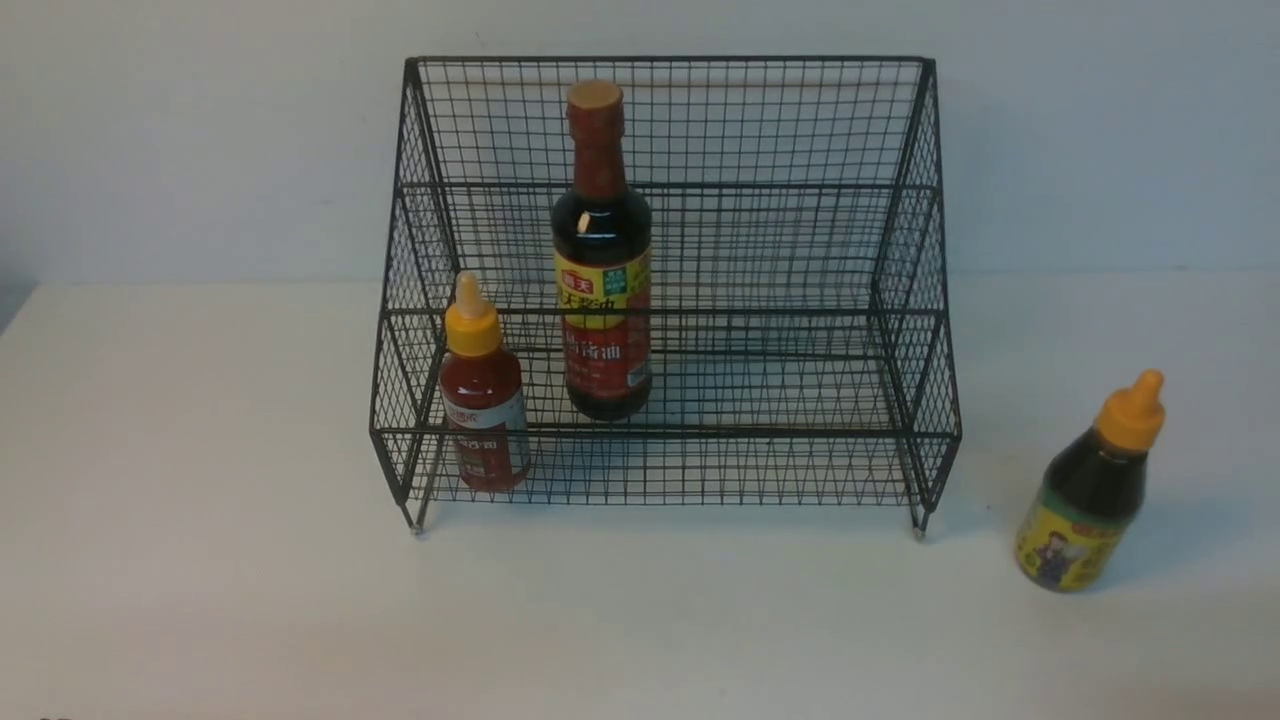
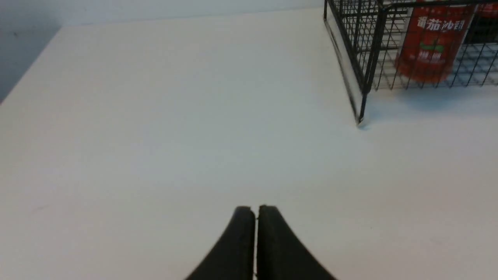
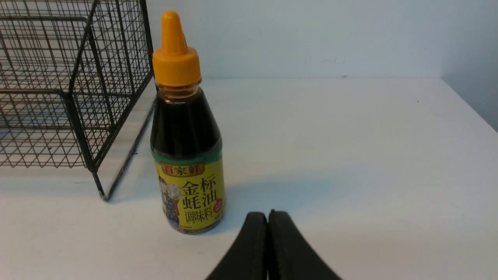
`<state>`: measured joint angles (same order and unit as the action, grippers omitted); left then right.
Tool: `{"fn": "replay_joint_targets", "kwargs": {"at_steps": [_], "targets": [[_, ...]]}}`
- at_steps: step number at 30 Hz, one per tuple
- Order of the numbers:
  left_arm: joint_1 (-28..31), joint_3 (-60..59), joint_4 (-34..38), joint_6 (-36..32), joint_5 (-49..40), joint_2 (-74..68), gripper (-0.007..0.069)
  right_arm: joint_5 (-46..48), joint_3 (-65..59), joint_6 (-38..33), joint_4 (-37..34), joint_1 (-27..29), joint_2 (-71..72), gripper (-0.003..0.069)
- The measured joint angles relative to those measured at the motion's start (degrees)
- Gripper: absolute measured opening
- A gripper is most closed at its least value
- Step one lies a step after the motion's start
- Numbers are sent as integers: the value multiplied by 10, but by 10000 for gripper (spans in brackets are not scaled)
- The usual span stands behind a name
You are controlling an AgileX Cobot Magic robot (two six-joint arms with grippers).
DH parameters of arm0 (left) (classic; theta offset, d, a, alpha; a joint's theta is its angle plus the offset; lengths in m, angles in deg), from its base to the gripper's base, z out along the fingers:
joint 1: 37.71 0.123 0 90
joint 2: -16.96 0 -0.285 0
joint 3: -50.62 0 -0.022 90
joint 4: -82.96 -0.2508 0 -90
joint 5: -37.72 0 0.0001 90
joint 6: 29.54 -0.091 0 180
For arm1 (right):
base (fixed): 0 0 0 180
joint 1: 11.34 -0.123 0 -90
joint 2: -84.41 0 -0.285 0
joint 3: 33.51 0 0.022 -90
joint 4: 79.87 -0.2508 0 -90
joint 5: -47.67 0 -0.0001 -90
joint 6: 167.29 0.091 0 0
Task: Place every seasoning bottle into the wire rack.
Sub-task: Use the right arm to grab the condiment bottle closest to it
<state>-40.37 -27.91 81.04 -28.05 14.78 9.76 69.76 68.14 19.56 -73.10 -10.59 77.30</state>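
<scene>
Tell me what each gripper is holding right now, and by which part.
Nothing. The left gripper and right gripper are both shut and empty; the orange-capped bottle stands untouched.

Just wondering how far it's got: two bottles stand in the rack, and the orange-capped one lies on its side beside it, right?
Not quite: the orange-capped bottle stands upright beside the rack, as the right wrist view shows. The rest is right.
</scene>
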Motion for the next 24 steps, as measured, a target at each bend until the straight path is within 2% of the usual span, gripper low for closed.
{"fn": "replay_joint_targets", "kwargs": {"at_steps": [9, 24], "targets": [[-28, -2, 2, 0, 9, 0, -5, 0, 0, 0, 0, 0, 0, -10], [-31, -2, 7, 0, 9, 0, -5, 0, 0, 0, 0, 0, 0, -10]]}}
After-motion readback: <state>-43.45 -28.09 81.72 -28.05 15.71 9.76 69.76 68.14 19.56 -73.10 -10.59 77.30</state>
